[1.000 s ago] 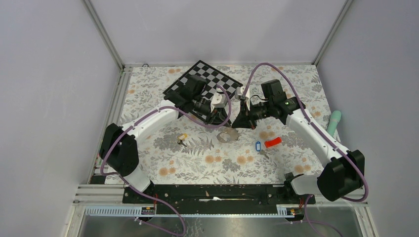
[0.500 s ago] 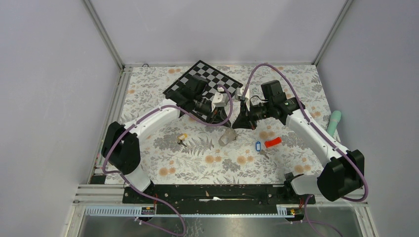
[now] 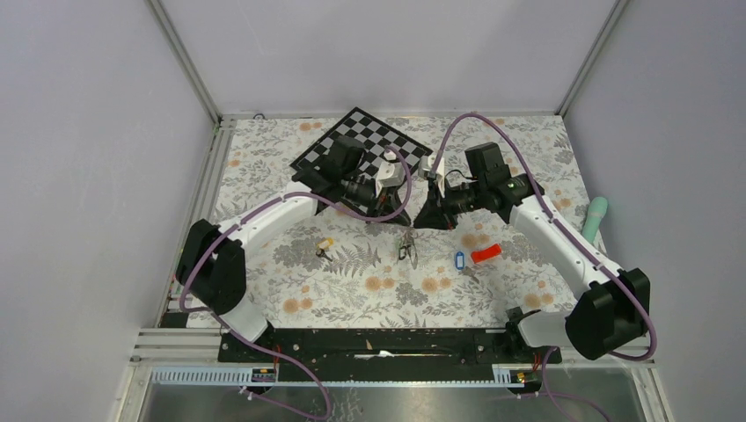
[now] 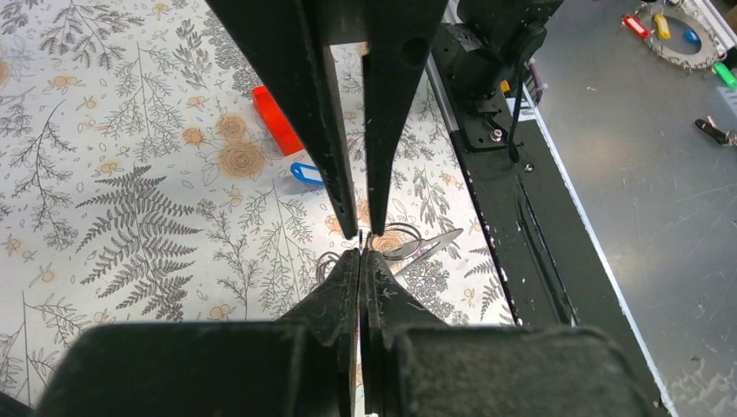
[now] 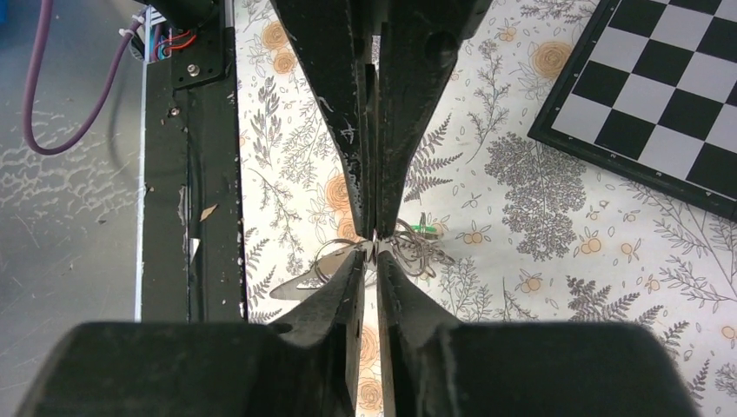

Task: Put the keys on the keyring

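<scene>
The keyring (image 3: 407, 246) hangs edge-on well above the floral table, between the two grippers. My left gripper (image 3: 398, 211) is shut on a thin wire loop at its top; its tips (image 4: 362, 254) meet with no gap. Facing it tip to tip, my right gripper (image 3: 420, 218) has its jaws a narrow slit apart (image 5: 374, 258) around the same loop. The keyring's flat metal body (image 4: 428, 245) and several wire loops (image 5: 419, 252) show below the tips, with a green tag (image 5: 426, 228) among them. A yellow-tagged key (image 3: 324, 248) lies to the left and a blue-tagged key (image 3: 457, 259) to the right.
A red block (image 3: 486, 254) lies beside the blue tag. The checkerboard (image 3: 365, 145) sits at the back, behind the left arm. A teal object (image 3: 596, 218) rests at the table's right edge. The black base rail (image 3: 378, 343) runs along the near edge.
The keyring was already up between the grippers, and the left gripper has now shut on it. The right jaws have parted slightly.
</scene>
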Controlling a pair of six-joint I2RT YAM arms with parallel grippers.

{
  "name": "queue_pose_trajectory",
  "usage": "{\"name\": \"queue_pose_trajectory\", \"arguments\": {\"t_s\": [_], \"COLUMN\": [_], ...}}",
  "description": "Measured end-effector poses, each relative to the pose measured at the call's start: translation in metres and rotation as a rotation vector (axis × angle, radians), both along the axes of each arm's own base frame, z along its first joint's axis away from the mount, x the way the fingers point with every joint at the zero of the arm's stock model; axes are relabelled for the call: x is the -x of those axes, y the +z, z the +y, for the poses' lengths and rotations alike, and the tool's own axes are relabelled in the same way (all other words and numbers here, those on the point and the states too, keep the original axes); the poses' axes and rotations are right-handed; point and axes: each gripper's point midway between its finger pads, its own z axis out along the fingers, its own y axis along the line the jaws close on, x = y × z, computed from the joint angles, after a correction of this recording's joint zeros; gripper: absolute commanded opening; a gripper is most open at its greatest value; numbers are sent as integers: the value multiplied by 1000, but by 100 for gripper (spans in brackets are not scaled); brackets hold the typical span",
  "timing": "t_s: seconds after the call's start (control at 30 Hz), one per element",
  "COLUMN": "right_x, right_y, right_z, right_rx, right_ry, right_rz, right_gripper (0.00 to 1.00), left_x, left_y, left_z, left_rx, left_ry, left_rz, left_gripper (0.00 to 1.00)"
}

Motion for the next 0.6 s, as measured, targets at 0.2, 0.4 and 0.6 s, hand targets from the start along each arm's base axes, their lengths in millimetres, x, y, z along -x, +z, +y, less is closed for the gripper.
{"name": "queue_pose_trajectory", "arguments": {"t_s": [0.2,0.4,0.6], "right_x": [-4,-14,-15], "right_y": [11,21,-9], "right_z": [-7,-26,-50], "right_rx": [-14,-1,133], "right_ry": [-41,-136,-247], "right_rz": [-21,-73,-67], "right_gripper": [65,76,78], "left_x": [2,1,-3], "left_y": [2,16,23], "left_z": [10,17,26], "left_rx": [26,38,0], "left_ry": [59,112,206], "left_rz": [24,33,17], "left_gripper": [0,0,0]}}
